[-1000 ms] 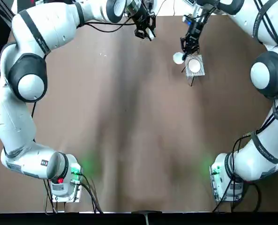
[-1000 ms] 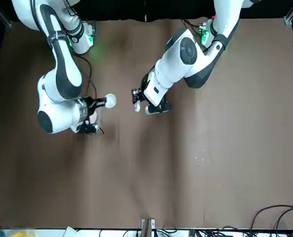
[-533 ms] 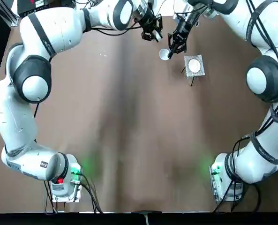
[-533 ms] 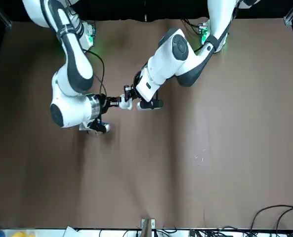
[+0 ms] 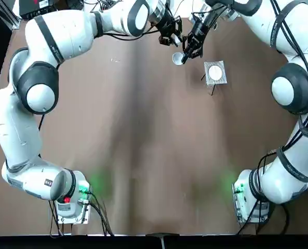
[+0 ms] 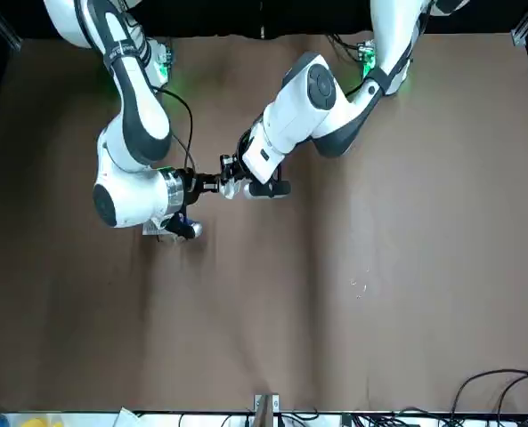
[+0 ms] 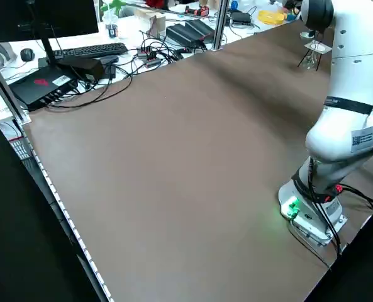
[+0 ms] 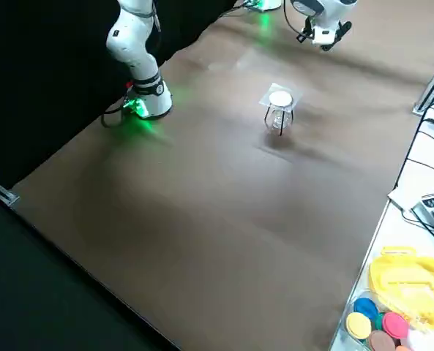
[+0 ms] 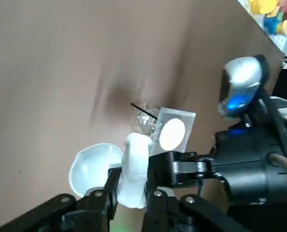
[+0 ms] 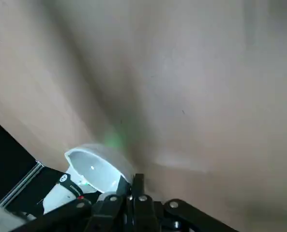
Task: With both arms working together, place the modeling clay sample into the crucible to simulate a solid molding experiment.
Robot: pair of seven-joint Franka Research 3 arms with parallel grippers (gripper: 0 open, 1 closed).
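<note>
Two pincers: both worked close together over the middle of the tabletop [image 5: 143,155].
Left pincer [image 9: 132,186]: its two fingers were drawn in on the modeling clay sample, one on each side, with only the width of the lump between them.
Modeling clay sample [image 9: 133,169]: the pale, irregular lump was gripped by the left pincer and stuck out past its fingertips. It was just beside the crucible; whether the two touched, I cannot tell.
Right pincer [image 10: 129,186]: its fingers were closed together on the wall of the crucible, pinching it at one side.
Crucible [image 10: 97,166]: the glossy white cup was held off the tabletop by the right pincer, its hollow showing in both wrist views.
Wire gauze [image 5: 215,73]: the square grey mesh with a white round centre rested on a thin-legged tripod [image 8: 282,124], near the right pincer but apart from it.
Glass vessel [image 8: 278,119]: it stood under the wire gauze, among the tripod's legs.
Yellow container [image 8: 408,281]: it lay on a white surface past the tabletop's edge, with colored tubs [image 8: 381,329] beside it.
Monitor [image 7: 41,22]: it stood off the tabletop, with a keyboard [image 7: 92,50] near it.
</note>
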